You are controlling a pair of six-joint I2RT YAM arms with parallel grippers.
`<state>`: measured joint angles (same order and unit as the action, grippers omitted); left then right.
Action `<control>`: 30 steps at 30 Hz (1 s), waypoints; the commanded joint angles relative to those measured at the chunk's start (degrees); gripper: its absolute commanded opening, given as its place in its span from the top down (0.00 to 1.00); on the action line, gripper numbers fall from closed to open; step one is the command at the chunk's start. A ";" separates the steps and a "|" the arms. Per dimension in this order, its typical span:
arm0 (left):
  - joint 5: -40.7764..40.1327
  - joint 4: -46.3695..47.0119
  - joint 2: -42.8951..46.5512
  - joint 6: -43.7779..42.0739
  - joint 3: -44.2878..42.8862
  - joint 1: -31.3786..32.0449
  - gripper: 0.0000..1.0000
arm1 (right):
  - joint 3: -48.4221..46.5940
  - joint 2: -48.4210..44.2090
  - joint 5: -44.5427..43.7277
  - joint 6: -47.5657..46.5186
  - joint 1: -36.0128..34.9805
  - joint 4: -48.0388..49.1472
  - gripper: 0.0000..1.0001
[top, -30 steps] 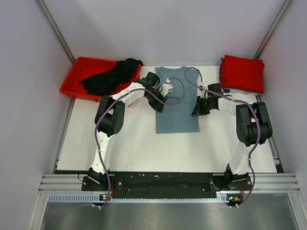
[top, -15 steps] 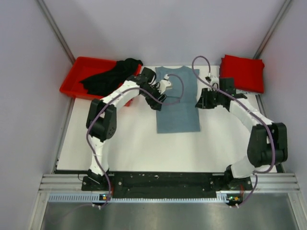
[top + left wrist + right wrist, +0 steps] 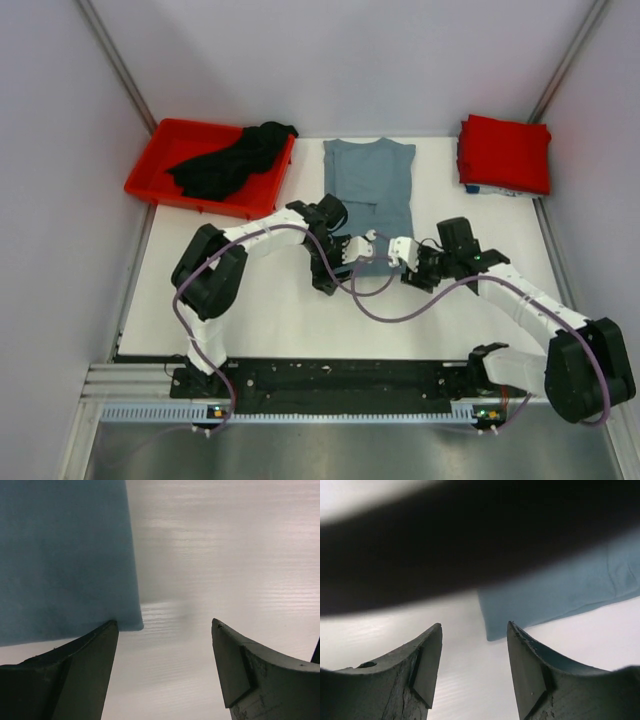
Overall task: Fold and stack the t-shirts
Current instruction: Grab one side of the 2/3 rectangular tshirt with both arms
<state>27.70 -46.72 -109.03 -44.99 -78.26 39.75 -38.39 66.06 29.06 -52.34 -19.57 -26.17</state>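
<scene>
The grey-blue t-shirt (image 3: 372, 185) lies flat mid-table, folded into a narrow strip with its collar at the far end. My left gripper (image 3: 330, 274) hovers open at its near left corner, and the left wrist view shows that corner (image 3: 132, 622) beside one fingertip (image 3: 111, 626), with bare table in the gap (image 3: 165, 623). My right gripper (image 3: 411, 270) is open at the near right corner; the shirt's corner (image 3: 492, 632) lies just beyond the gap (image 3: 474, 626). A folded red t-shirt (image 3: 505, 152) sits back right. The black t-shirt (image 3: 232, 160) lies crumpled in the bin.
A red plastic bin (image 3: 150, 178) stands at the back left of the white table (image 3: 260, 310). Grey walls close in both sides and the back. Purple cables loop from both arms over the shirt's near end, and a dark blurred band (image 3: 470, 545) crosses the right wrist view.
Both grippers have come from the shirt's middle to its near end and opened their jaws. The shirt lies flat, held by neither.
</scene>
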 commanded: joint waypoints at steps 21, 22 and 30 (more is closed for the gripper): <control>-5.20 6.82 -3.81 4.21 1.01 0.24 0.49 | 3.24 13.21 -17.11 -14.02 -5.56 9.83 0.82; -5.55 6.73 -4.25 4.39 0.39 0.24 0.54 | 2.89 13.30 -17.11 -13.76 -5.65 9.83 0.85; -6.96 7.08 -5.14 5.09 -0.67 0.16 1.00 | 1.83 11.55 -16.32 -12.09 -5.74 9.83 1.00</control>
<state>20.43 -41.06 -113.01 -39.83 -78.87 39.72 -35.29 78.67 12.60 -65.71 -24.97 -15.05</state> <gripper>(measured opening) 0.027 0.010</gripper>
